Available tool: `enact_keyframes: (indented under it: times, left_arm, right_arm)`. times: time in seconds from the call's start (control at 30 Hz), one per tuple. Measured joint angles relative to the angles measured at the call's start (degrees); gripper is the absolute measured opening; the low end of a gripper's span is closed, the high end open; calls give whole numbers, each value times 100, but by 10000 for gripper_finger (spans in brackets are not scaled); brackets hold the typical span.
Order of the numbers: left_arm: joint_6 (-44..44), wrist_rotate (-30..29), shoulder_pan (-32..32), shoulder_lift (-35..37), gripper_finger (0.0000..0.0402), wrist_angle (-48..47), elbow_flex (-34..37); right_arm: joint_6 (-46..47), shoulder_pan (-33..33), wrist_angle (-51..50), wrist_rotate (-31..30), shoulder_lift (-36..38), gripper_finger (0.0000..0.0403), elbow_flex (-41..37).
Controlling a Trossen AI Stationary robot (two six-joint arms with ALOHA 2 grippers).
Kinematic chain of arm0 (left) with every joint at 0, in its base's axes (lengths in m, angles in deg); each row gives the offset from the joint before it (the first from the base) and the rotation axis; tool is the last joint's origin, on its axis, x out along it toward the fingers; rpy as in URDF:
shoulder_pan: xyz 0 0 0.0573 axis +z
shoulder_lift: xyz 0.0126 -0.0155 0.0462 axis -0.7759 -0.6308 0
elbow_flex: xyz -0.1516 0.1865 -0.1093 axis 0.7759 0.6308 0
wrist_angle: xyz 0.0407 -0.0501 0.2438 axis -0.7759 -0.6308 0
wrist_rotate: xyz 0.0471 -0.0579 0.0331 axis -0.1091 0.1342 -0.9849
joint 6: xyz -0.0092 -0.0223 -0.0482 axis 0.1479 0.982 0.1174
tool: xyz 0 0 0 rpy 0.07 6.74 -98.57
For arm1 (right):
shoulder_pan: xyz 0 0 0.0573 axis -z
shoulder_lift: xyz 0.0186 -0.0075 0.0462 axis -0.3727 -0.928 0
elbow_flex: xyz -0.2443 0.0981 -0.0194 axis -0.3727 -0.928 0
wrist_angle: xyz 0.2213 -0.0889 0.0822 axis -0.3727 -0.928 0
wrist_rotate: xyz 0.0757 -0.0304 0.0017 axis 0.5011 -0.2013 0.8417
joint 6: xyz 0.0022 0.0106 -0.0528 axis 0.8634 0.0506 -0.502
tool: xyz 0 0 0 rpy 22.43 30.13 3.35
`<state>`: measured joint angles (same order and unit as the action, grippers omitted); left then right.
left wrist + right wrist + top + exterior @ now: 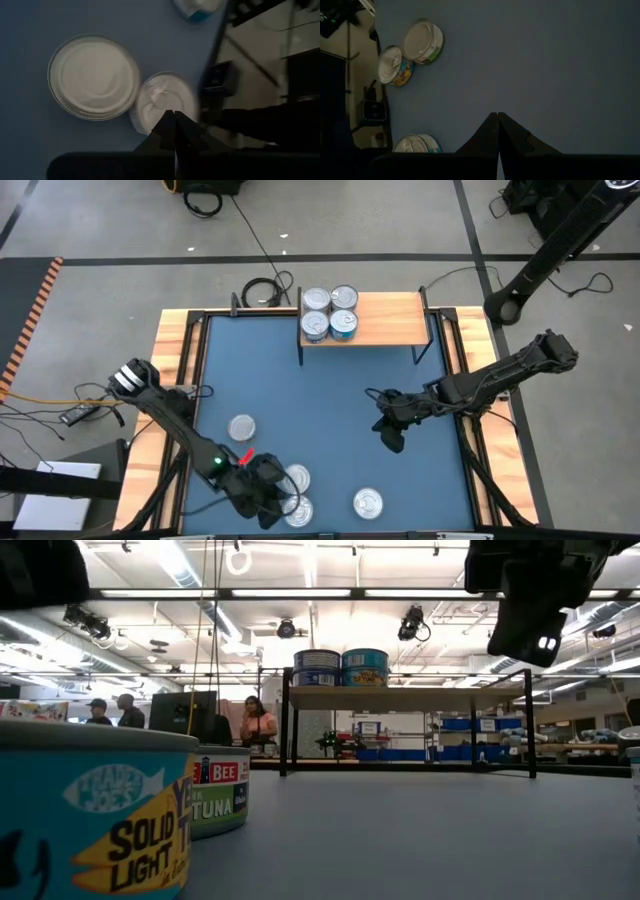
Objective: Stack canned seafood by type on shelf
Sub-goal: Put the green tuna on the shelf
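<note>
Two arms over blue table [320, 410]; four tins on shelf, four loose.

High view: light-wood shelf on thin black legs [390, 320] at 12 o'clock carries four flat round silver-lidded tins [330, 313] in a square at its left end. One loose tin [241, 427] at 9 o'clock, a pair [298, 495] at 6 o'clock, one [368, 503] at 5 o'clock. Left gripper [268, 498] beside the pair, right gripper [390, 435] at 3 o'clock over bare table.
Low view: shelf tins [341, 668] side by side; near yellow-labelled teal tin [90, 815] cut off.
Left wrist view: fingertips [173, 127] pinched together, empty, overlapping the smaller-looking tin [162, 100]; contact unclear.
Right wrist view: fingers [497, 131] closed, empty, tins [410, 50] well apart.
</note>
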<state>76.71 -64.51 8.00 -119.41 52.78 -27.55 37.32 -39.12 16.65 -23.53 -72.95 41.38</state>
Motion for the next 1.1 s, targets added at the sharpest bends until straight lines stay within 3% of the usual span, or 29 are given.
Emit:
enact_keyframes:
  times: [0.17,0.37,0.5,1.1]
  left_arm:
    - [-74,-29,87,-193,1,250,-20]
    - [-159,2,341,-189,0,-708,4]
    - [-268,529,683,-279,0,-1303,4]
    - [-1207,1119,1633,-684,0,-838,12]
  right_arm:
    - [-24,-39,91,1,-5,8,2]
    - [-70,-63,118,0,-5,13,2]
    - [-35,-78,126,0,-5,14,2]
    - [-502,-27,61,-32,18,11,4]
